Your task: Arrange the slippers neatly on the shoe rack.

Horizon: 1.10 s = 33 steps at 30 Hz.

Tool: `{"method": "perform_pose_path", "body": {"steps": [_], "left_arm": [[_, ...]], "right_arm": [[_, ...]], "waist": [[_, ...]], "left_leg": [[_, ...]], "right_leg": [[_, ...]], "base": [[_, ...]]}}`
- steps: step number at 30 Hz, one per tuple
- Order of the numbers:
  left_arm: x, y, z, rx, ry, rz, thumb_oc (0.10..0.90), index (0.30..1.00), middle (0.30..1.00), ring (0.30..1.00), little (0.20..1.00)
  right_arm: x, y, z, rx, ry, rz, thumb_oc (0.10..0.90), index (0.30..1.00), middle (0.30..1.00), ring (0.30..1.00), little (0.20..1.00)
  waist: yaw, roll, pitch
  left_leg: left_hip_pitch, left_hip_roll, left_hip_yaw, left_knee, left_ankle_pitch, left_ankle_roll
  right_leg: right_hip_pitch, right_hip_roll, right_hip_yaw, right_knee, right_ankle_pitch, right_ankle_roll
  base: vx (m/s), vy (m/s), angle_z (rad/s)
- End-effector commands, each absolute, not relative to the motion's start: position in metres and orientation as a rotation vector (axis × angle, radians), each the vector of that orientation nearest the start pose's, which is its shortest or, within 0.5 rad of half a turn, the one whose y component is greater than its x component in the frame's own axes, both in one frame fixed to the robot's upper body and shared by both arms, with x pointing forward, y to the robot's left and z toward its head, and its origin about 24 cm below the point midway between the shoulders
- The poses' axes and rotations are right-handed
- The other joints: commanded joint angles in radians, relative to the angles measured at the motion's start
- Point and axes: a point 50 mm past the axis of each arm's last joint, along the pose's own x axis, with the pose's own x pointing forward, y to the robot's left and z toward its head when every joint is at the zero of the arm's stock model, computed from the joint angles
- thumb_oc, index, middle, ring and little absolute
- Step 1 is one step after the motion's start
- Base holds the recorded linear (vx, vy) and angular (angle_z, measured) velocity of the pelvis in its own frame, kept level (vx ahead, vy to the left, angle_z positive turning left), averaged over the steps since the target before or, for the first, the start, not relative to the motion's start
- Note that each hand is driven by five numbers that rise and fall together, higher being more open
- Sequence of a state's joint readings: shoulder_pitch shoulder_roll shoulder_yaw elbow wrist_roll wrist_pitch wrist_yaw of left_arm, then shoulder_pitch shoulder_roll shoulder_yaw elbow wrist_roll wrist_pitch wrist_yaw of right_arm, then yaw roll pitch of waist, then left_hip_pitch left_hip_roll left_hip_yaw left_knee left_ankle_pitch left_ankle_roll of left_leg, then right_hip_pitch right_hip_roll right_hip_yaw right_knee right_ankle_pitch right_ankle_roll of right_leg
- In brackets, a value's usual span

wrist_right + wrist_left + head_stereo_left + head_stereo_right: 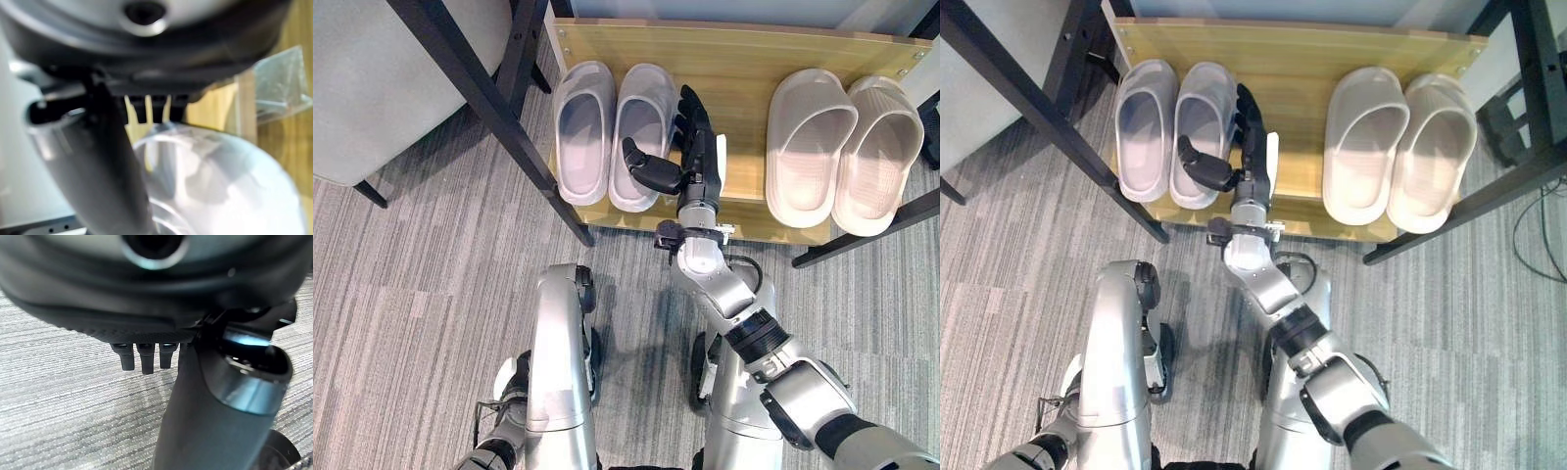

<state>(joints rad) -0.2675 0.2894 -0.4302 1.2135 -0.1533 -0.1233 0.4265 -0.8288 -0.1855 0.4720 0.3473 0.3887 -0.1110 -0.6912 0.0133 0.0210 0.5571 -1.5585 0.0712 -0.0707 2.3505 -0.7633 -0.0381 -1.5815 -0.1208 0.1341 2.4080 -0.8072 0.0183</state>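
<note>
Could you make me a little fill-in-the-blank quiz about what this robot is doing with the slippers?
1. The shoe rack holds ____ pairs of slippers.
2. The right hand reaches over the rack beside the ____ pair.
3. That hand's fingers are ____, not curled round a slipper.
4. The beige pair lies on the robot's ____ side of the rack.

Missing words: two; grey; straight; right

The robot's dark right hand (697, 157) covers the inner edge of the pale grey rubber slipper (641, 132) under its thumb. Beyond the hand, the light wooden shoe rack shelf (734, 59) is in view to its back corners. The left hand (142, 355) shows fingertips alone, but it is open and empty.
</note>
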Motion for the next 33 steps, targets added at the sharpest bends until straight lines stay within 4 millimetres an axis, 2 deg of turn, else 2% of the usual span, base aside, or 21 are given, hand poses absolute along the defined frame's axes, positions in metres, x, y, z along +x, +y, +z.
{"method": "perform_pose_path", "body": {"steps": [1,8,16,19,25,27,32,33], "left_arm": [[0.190,0.229,-0.120,0.699,0.773,0.207,0.800,0.900,0.900,0.900,0.900],[0.188,0.228,-0.122,0.705,0.774,0.200,0.800,0.900,0.900,0.900,0.900],[0.183,0.239,-0.121,0.715,0.789,0.229,0.800,0.900,0.900,0.900,0.900],[0.182,0.242,-0.121,0.711,0.794,0.246,0.800,0.900,0.900,0.900,0.900],[0.176,0.242,-0.124,0.712,0.812,0.236,0.800,0.900,0.900,0.900,0.900],[0.170,0.247,-0.126,0.703,0.835,0.242,0.800,0.900,0.900,0.900,0.900],[0.158,0.254,-0.130,0.703,0.885,0.261,0.800,0.900,0.900,0.900,0.900],[0.153,0.255,-0.132,0.708,0.905,0.260,0.800,0.900,0.900,0.900,0.900]], "right_arm": [[0.331,-0.028,0.267,0.189,-0.718,0.024,0.800,0.900,0.900,0.900,0.900],[0.335,-0.033,0.271,0.165,-0.737,-0.035,0.800,0.900,0.900,0.900,0.900],[0.331,-0.042,0.284,0.145,-0.813,-0.094,0.800,0.900,0.900,0.900,0.900],[0.325,-0.049,0.288,0.126,-0.862,-0.124,0.800,0.900,0.900,0.900,0.900],[0.299,-0.062,0.299,0.067,-1.042,-0.145,0.800,0.900,0.900,0.900,0.900],[0.287,-0.070,0.301,-0.016,-1.126,-0.164,0.800,0.900,0.900,0.900,0.900],[0.271,-0.084,0.303,-0.078,-1.219,-0.236,0.800,0.900,0.900,0.900,0.900],[0.267,-0.088,0.298,-0.099,-1.222,-0.249,0.800,0.900,0.900,0.900,0.900]], "waist": [[0.070,0.018,-0.037],[0.072,0.021,-0.037],[0.068,0.019,-0.037],[0.064,0.017,-0.037],[0.051,0.010,-0.037],[0.044,0.003,-0.037],[0.033,-0.008,-0.037],[0.029,-0.012,-0.037]], "left_leg": [[-0.011,-0.094,-0.071,-0.088,-0.012,0.033],[-0.011,-0.095,-0.071,-0.087,-0.012,0.033],[-0.011,-0.095,-0.074,-0.079,-0.009,0.031],[-0.011,-0.096,-0.073,-0.075,-0.009,0.031],[-0.011,-0.099,-0.072,-0.071,-0.009,0.034],[-0.011,-0.098,-0.073,-0.065,-0.010,0.034],[-0.011,-0.097,-0.073,-0.059,-0.009,0.034],[-0.011,-0.096,-0.073,-0.060,-0.010,0.034]], "right_leg": [[0.011,0.042,0.093,-0.001,0.083,-0.068],[0.011,0.043,0.091,0.001,0.081,-0.068],[0.011,0.045,0.096,0.008,0.082,-0.067],[0.011,0.045,0.095,0.010,0.082,-0.067],[0.011,0.048,0.100,0.010,0.084,-0.064],[0.011,0.049,0.100,0.013,0.081,-0.063],[0.011,0.049,0.098,0.017,0.077,-0.064],[0.011,0.050,0.099,0.016,0.075,-0.064]], "base": [[0.00,0.000,0.00],[0.00,0.000,0.00],[0.00,0.000,0.00],[0.00,0.000,0.00],[0.00,0.000,0.00],[0.00,0.000,0.00],[0.00,0.000,0.00],[0.00,0.000,0.00]]}}
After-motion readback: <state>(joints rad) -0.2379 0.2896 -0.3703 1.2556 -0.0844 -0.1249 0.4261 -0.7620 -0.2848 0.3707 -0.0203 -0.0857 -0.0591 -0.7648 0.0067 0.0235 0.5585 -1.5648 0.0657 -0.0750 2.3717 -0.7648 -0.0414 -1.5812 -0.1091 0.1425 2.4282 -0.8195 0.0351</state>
